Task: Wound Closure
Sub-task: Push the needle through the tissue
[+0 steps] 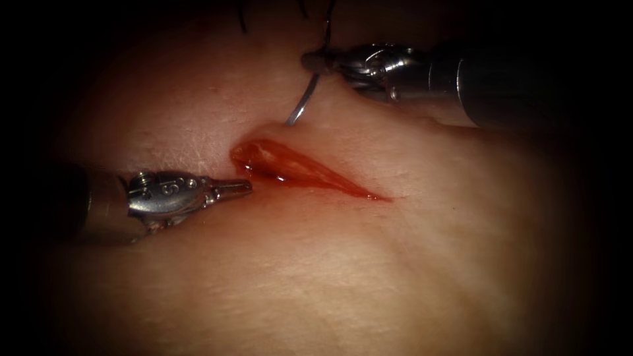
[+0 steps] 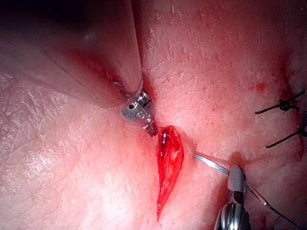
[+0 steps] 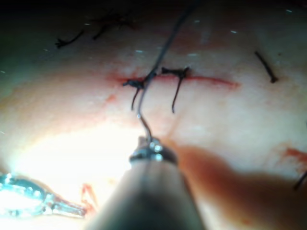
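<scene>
Endoscope: my right tool [image 1: 315,61], upper centre, is clamped on the needle [image 1: 304,102] near its tail; its point is in the tissue just above the cut [image 1: 300,170]. My left tool [image 1: 239,188], closed and empty, rests at the cut's left end.

Left wrist view: the needle tip sits close beside the cut.

Right wrist view: thread [image 3: 165,48] trails over older stitches [image 3: 177,81]; I judge it could snag there.

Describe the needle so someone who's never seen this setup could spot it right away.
Start at the red open cut in the middle of the tissue. Go up to the right arm's tool, whose shut hand grips the needle near its thread end. It is the thin, curved, shiny steel arc running toward the cut with its tip sunk in the tissue, unlike the dark thread and the blunt, empty left tool.
</scene>
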Controlling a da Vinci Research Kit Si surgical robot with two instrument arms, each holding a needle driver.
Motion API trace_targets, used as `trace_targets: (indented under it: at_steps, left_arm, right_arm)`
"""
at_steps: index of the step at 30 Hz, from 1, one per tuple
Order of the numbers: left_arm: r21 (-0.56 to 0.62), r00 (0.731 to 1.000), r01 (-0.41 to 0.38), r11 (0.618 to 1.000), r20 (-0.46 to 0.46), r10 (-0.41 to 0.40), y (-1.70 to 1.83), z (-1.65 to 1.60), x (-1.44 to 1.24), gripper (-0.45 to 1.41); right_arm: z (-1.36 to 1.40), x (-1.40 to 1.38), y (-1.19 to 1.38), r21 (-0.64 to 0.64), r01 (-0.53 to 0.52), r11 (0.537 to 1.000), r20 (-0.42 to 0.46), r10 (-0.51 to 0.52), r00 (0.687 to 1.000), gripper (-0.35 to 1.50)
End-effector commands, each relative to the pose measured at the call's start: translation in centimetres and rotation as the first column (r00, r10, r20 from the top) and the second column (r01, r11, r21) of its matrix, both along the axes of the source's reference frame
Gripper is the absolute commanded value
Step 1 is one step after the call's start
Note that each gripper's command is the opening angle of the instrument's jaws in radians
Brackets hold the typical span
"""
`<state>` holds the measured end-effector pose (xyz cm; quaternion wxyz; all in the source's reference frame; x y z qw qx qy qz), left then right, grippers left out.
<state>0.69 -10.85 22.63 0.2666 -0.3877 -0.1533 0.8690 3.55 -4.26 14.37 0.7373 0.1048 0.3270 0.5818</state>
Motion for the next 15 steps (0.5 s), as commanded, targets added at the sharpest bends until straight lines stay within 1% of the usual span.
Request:
trace_targets:
  at_steps: [1,9,15]
  left_arm:
    - [0.004,1.0,-0.001,1.0,0.0,0.001,-0.09,0.05,-0.06,-0.45]
    - [0.004,1.0,-0.001,1.0,0.0,0.001,-0.09,0.05,-0.06,-0.45]
    - [0.004,1.0,-0.002,1.0,-0.003,0.002,-0.09,0.05,-0.06,-0.45]
  right_arm:
    - [0.07,0.05,0.02,-0.002,-0.001,1.0,0.001,0.001,1.0,-0.35]
    - [0.07,0.05,0.02,-0.006,-0.006,1.0,0.008,0.006,1.0,-0.35]
    - [0.09,0.11,-0.01,0.005,0.014,1.0,-0.023,-0.014,1.0,-0.35]
